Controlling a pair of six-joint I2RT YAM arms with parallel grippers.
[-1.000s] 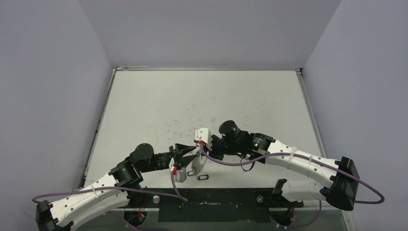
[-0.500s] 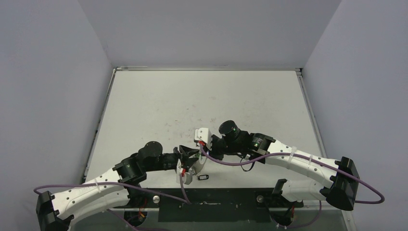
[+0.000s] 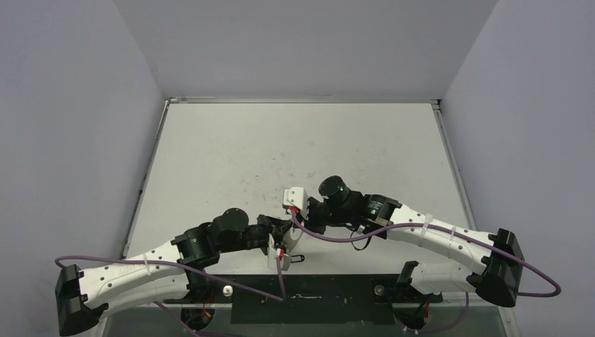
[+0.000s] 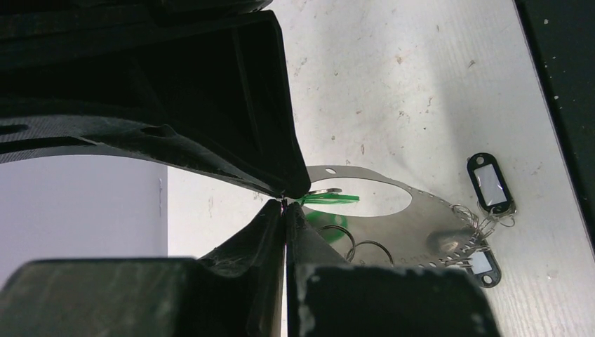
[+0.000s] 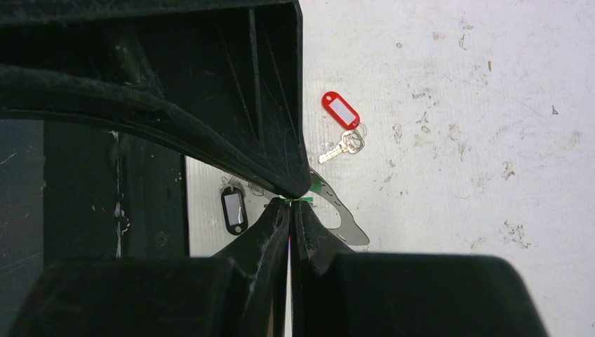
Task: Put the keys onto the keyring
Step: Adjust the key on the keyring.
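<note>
My right gripper (image 5: pixel 289 201) is shut on the green tag (image 5: pixel 303 199) of one key, held just above the keyring (image 5: pixel 339 219), a flat grey metal loop with small rings. In the left wrist view my left gripper (image 4: pixel 284 201) is shut, its tips right against the near end of that green tag (image 4: pixel 330 199); whether it pinches the tag does not show. The keyring (image 4: pixel 421 217) lies beyond and below it. The other key (image 5: pixel 342 147), with its red tag (image 5: pixel 340 110), lies loose on the table. From above, both grippers (image 3: pixel 279 228) (image 3: pixel 300 219) meet near the front edge.
Two black tags (image 4: pixel 491 184) (image 4: pixel 480 263) hang from rings on the keyring's fringe; one black tag (image 5: pixel 234 209) also shows in the right wrist view. The table's dark front strip (image 3: pixel 309 298) lies close in front of the work spot. Grey walls enclose the table (image 3: pixel 295 140).
The left arm has swung right toward the right gripper, and its jaws have gone from partly open to shut. The right arm has stayed still.
</note>
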